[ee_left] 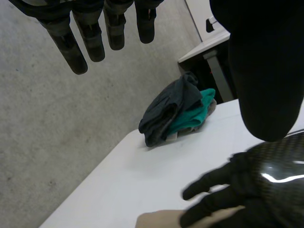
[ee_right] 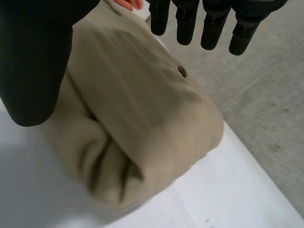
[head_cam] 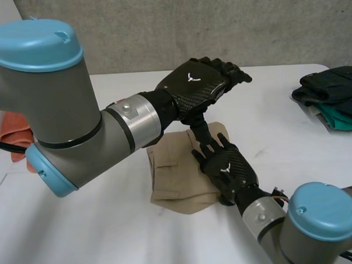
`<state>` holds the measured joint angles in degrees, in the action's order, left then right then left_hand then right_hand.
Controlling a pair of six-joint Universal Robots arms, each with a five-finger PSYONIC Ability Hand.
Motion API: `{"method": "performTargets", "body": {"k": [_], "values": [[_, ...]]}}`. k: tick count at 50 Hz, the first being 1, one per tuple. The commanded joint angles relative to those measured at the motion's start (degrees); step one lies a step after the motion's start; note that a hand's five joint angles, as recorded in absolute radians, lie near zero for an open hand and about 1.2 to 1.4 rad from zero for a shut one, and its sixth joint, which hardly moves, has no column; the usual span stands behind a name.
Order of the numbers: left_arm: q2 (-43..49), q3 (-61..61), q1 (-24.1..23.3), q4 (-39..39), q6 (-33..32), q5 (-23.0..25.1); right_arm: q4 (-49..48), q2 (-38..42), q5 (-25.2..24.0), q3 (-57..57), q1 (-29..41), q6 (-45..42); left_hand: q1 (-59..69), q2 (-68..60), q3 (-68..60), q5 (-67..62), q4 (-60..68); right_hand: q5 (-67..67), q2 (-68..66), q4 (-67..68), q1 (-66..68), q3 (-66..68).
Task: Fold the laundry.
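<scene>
A folded beige garment [head_cam: 178, 178], plain save for one dark brown button [ee_right: 182, 71], on a white tabletop [head_cam: 81, 229]. The robot's left hand [head_cam: 200, 81] and right hand [head_cam: 230, 169] are black, their backs a glossy carbon-fibre weave with a small white emblem. The arms [head_cam: 57, 96] are grey with light-blue caps [head_cam: 32, 45]. A charcoal garment [head_cam: 331, 81] tops a teal garment [head_cam: 342, 114]. A salmon-orange cloth [head_cam: 15, 134] shows beside the left arm. The wall [head_cam: 218, 25] is mottled grey.
</scene>
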<state>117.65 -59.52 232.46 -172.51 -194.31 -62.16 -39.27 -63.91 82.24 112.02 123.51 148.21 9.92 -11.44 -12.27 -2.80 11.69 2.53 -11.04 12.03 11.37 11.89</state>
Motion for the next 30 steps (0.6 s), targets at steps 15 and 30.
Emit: {"method": "performTargets", "body": {"k": [15,30], "values": [[0.7,-0.7,0.1,-0.3,0.1,-1.3,-5.3,11.6,0.5,-17.4,-1.0,0.9,1.0,0.6,1.4,1.9,-0.8,67.5,-69.0,68.0,68.6,68.1],[-5.3,1.4,2.0,-5.2,1.7,-5.6,-3.8,4.1,-3.6,-33.2,-14.5,9.5,1.0,0.6,1.4,1.9,-0.8,67.5,-69.0,68.0,68.6,68.1]]}}
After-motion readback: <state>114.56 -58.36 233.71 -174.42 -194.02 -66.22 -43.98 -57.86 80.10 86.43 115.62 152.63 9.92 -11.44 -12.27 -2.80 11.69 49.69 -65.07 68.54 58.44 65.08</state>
